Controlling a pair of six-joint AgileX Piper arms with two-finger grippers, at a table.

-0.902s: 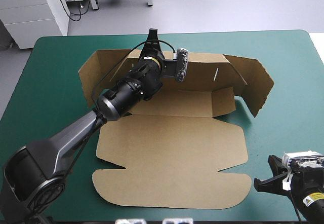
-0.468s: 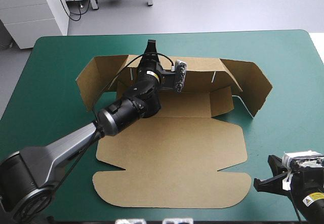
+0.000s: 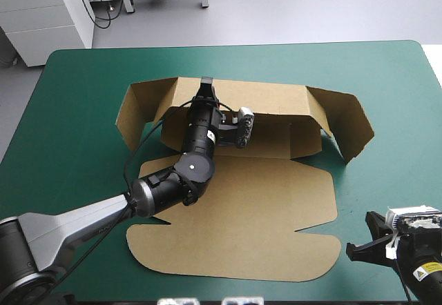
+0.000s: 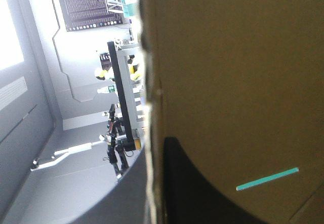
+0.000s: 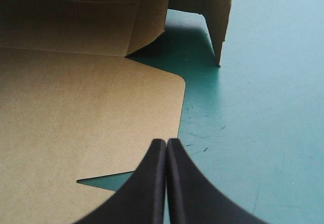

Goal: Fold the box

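High view: the left gripper (image 3: 205, 87) sits on the top edge of the raised back wall of the box (image 3: 242, 201). The right gripper (image 3: 360, 239) hangs over the teal-green cover (image 3: 400, 146), just off the flat lid's corner and not touching it.

Left wrist view: the wall's edge runs between the black fingers (image 4: 202, 188), which pinch the board.

Right wrist view: the fingers (image 5: 152, 183) are pressed together in a pointed arch and grasp nothing. The lid's notch lies just ahead of them.

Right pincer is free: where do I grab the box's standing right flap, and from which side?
Probably the right flap by its free top edge, coming down from above: it stands upright, splayed outward, that edge unobstructed. The right pincer is shut, so open it first.
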